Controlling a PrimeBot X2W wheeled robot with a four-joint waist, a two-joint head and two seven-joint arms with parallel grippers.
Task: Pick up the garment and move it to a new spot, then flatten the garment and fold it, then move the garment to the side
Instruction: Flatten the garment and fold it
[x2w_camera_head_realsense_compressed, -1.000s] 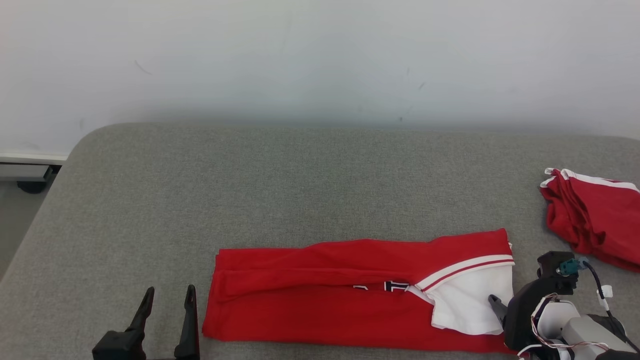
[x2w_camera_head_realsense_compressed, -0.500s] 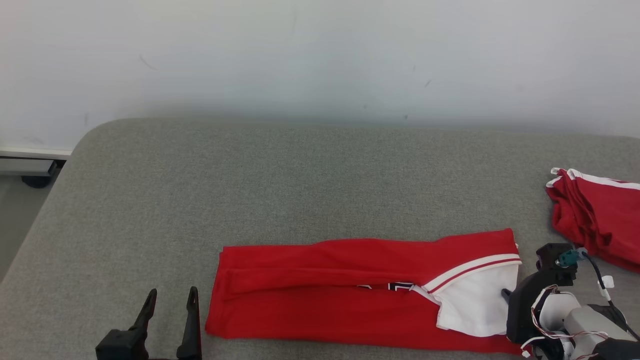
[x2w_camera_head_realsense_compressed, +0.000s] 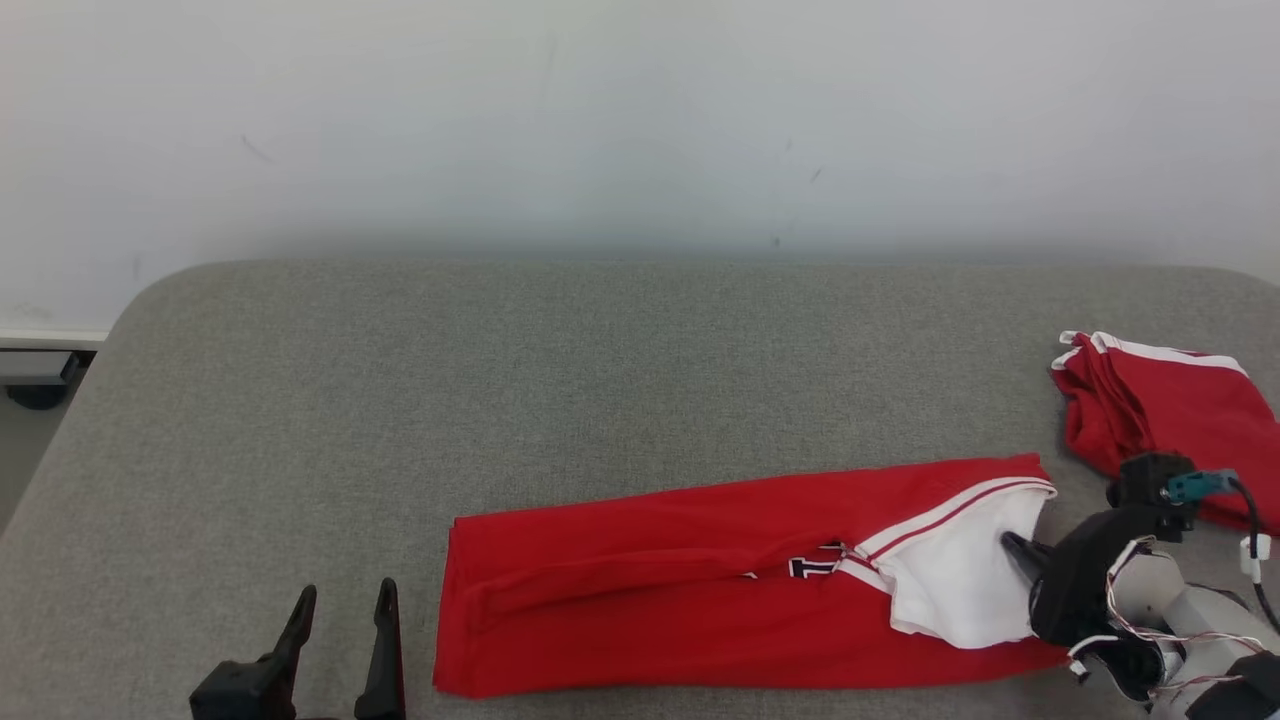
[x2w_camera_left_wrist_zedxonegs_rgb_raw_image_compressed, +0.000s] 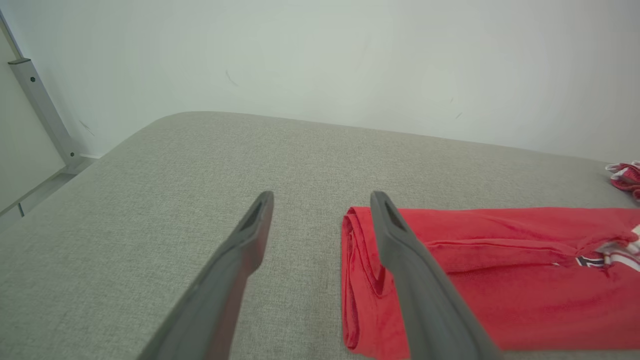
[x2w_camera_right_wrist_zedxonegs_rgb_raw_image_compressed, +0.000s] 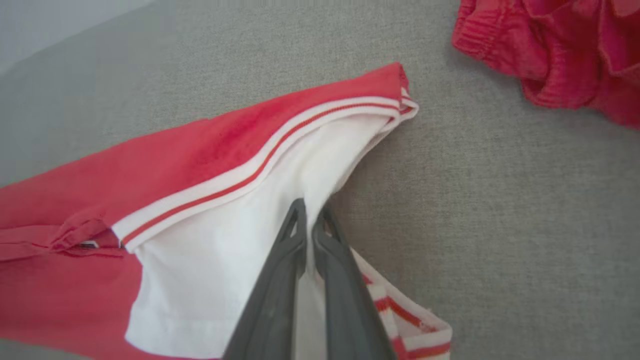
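A red garment (x2w_camera_head_realsense_compressed: 680, 590) with a white panel and red-white stripes lies folded into a long band on the grey cushion (x2w_camera_head_realsense_compressed: 600, 380), near the front edge. My right gripper (x2w_camera_head_realsense_compressed: 1015, 548) is shut on the white panel (x2w_camera_right_wrist_zedxonegs_rgb_raw_image_compressed: 240, 240) at the band's right end, and the cloth is drawn into a ridge toward the fingers (x2w_camera_right_wrist_zedxonegs_rgb_raw_image_compressed: 285, 280). Left of the band's other end (x2w_camera_left_wrist_zedxonegs_rgb_raw_image_compressed: 360, 280) my left gripper (x2w_camera_head_realsense_compressed: 340, 610) stands open with nothing in it; the right finger (x2w_camera_left_wrist_zedxonegs_rgb_raw_image_compressed: 410, 270) overlaps the red edge in the left wrist view.
A second red garment (x2w_camera_head_realsense_compressed: 1160, 410) with white trim lies crumpled at the cushion's right side, just behind my right wrist, also seen as a red heap (x2w_camera_right_wrist_zedxonegs_rgb_raw_image_compressed: 560, 50). The cushion's far half is bare grey cloth. A white wall stands behind it.
The right end of the garment has been pulled to the right and away from me, so the band now lies slanted. The head camera has shifted slightly. The left gripper stays put.
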